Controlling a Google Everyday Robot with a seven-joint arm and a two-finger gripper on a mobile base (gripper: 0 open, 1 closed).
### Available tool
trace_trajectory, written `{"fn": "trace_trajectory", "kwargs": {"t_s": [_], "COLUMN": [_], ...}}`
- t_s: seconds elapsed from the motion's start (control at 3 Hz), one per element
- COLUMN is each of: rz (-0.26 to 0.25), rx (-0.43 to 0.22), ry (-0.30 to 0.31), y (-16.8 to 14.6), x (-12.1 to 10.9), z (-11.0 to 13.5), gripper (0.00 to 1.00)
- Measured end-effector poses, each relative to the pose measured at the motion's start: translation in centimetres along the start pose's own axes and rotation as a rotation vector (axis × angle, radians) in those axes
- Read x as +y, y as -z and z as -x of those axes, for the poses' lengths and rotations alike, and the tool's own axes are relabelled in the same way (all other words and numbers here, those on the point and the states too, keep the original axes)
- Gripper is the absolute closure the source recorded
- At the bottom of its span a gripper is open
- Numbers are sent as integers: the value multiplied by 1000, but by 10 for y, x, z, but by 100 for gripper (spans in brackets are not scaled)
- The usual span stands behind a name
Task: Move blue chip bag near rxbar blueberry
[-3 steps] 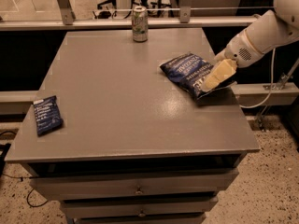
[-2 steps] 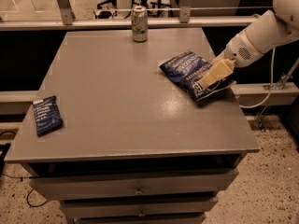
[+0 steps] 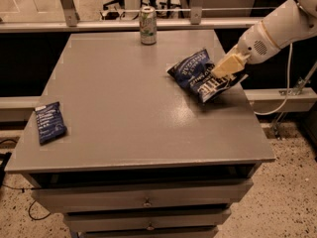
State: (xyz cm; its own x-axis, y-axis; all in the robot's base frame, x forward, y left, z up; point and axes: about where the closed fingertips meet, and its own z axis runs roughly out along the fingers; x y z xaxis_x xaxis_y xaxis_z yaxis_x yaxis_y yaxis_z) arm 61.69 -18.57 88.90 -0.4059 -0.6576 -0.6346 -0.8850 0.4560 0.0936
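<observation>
The blue chip bag, crinkled dark blue with white lettering, is at the right side of the grey table, with its right end tipped up off the surface. My gripper, with cream-coloured fingers, reaches in from the right and is shut on the bag's right edge. The rxbar blueberry, a small flat dark blue wrapper with white text, lies near the table's front left corner, far from the bag.
A drink can stands upright at the table's back edge. A rail runs behind the table. Drawers sit below the tabletop. A cable hangs at the right beside my arm.
The gripper has risen slightly with the chip bag, lifting the bag's right end. The bar and can have not moved.
</observation>
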Motion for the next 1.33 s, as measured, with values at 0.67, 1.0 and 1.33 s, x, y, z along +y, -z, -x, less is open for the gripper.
{"fn": "trace_trajectory", "kwargs": {"t_s": [0.67, 1.0, 1.33], "rz": [-70, -78, -40], "rx": [-188, -199, -200], "ry": [0, -6, 10], "y": [90, 97, 72], "x": [40, 42, 58], "z": [60, 63, 81], "gripper": [100, 100, 100]}}
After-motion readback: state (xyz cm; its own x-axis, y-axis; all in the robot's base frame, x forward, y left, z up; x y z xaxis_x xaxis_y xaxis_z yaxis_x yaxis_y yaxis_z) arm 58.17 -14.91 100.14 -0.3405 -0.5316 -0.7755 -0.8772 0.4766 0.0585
